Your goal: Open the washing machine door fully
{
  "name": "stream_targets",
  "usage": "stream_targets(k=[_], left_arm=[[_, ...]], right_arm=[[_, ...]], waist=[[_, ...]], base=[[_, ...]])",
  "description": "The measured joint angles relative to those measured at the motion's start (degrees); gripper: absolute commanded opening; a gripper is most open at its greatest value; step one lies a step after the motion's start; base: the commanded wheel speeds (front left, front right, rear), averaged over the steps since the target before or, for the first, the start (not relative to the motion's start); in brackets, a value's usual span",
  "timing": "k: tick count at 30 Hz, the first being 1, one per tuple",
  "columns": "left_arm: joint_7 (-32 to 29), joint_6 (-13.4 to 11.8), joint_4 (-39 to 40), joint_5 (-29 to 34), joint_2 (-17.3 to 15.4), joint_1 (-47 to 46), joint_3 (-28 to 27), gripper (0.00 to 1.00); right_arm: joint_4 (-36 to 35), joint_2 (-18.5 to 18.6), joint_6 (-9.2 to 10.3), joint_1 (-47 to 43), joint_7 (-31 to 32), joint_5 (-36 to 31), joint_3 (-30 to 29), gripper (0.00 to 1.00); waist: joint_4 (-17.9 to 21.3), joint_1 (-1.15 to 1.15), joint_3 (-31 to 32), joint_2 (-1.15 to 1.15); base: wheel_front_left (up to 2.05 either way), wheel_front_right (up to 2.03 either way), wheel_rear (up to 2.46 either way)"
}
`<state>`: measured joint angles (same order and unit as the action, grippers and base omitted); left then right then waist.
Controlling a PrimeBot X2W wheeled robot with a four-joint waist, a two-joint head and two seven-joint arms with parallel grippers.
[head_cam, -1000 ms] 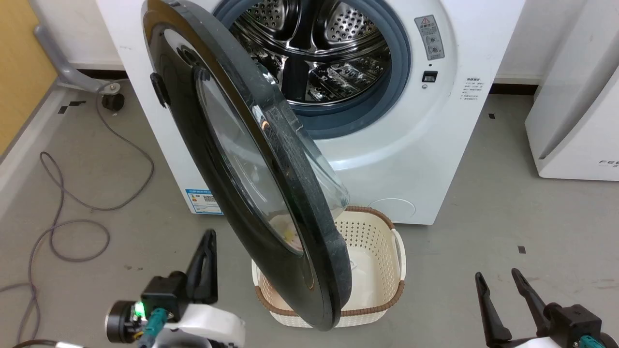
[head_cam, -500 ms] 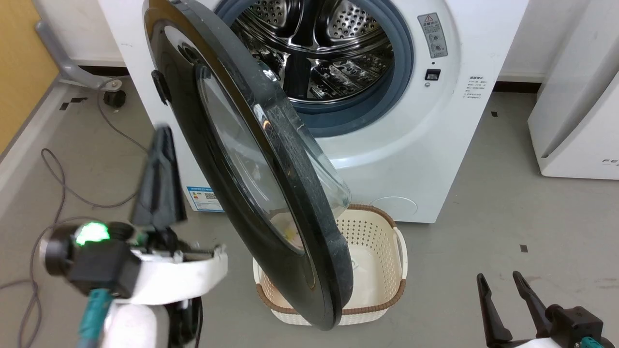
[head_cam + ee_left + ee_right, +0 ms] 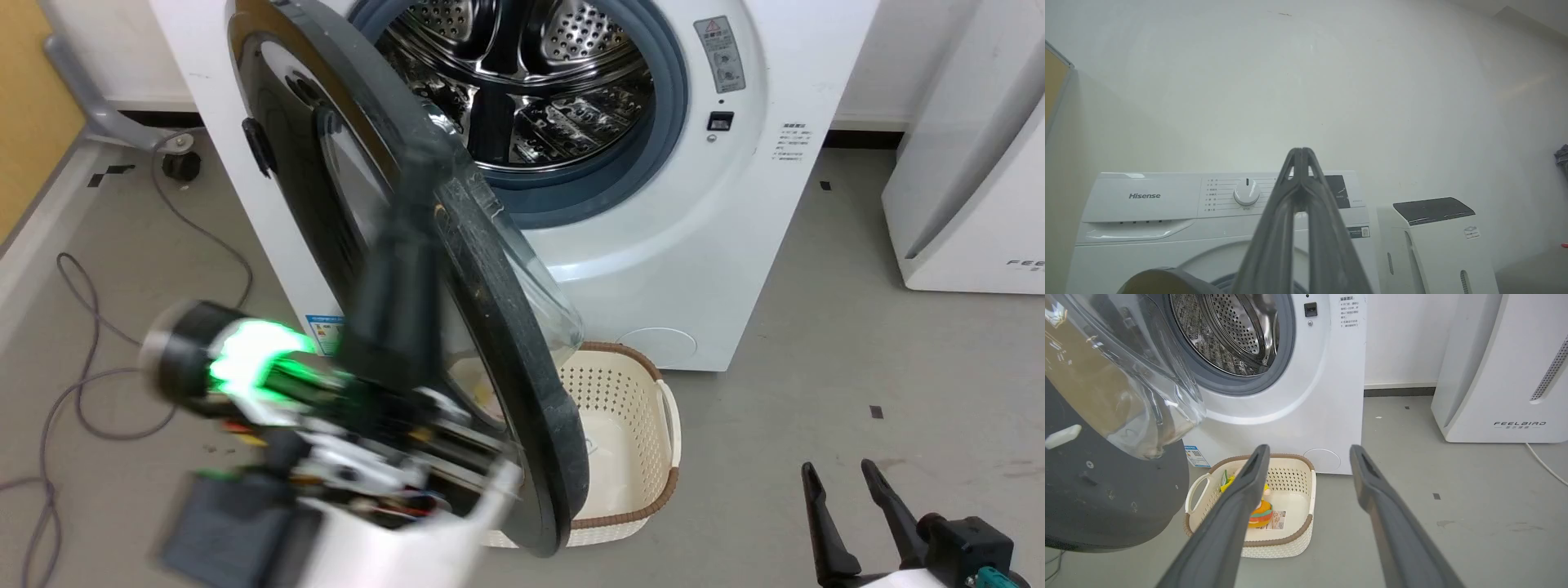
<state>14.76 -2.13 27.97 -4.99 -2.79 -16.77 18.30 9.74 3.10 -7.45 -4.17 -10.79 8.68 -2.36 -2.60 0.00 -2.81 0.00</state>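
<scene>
The washing machine (image 3: 694,245) is a white front-loader with its steel drum (image 3: 531,82) exposed. Its door (image 3: 506,327), black-rimmed with a clear glass bowl (image 3: 1126,375), stands out from the front nearly edge-on to the head view. My left gripper (image 3: 415,175) is raised and blurred in front of the door's outer side, and whether it touches I cannot tell. Its fingers (image 3: 1300,163) meet at the tips, shut on nothing, and point over the control panel (image 3: 1247,192). My right gripper (image 3: 841,482) is low at the right, open and empty (image 3: 1310,451).
A cream basket (image 3: 653,384) holding a colourful toy (image 3: 1261,510) sits on the floor under the door. A white FEELBIRD appliance (image 3: 1502,375) stands to the right. Cables (image 3: 82,327) and a grey wheeled leg (image 3: 106,106) lie at the left.
My left arm has swung up and rightward from the lower left to in front of the door. The door's angle looks the same. The camera shifted slightly; the right gripper stayed put.
</scene>
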Motion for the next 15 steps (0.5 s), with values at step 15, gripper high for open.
stream_targets(k=[15], left_arm=[[-7.3,6.4,-16.4,-5.4,0.0,7.3,20.6,0.00]], right_arm=[[1.6,0.0,0.00,0.1,0.0,1.1,0.5,1.00]], waist=[[0.0,0.00,-0.7,0.00]], base=[[0.00,0.00,0.00]])
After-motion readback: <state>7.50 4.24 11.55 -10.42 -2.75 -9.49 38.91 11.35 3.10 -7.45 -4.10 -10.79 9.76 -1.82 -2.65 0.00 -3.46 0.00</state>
